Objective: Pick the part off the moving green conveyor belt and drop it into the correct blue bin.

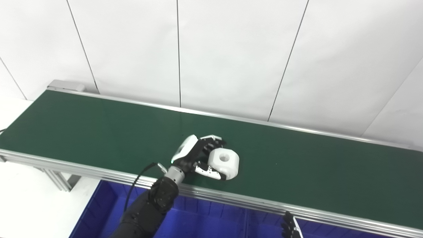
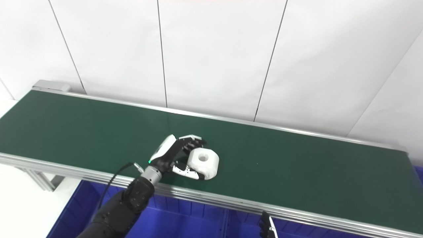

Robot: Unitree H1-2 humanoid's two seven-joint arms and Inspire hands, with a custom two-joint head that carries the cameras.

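A white rounded block with a round hole in its top, the part (image 1: 225,162), lies near the front edge of the green conveyor belt (image 1: 99,129). My left hand (image 1: 198,153) reaches over the belt's front rail and wraps the part: fingers curl against its far left side, the thumb presses along its near side. The right eye view has the same grasp, part (image 2: 205,161) in the left hand (image 2: 175,153). Whether the part is lifted off the belt I cannot tell. Only the dark fingertips of my right hand (image 1: 290,228) poke in at the bottom edge, below the rail.
Blue bins (image 1: 205,221) with dividers sit below the belt's front aluminium rail (image 1: 264,205), one under my left arm and another further right. A white panelled wall stands close behind the belt. The conveyor's metal leg (image 1: 61,180) shows at the lower left.
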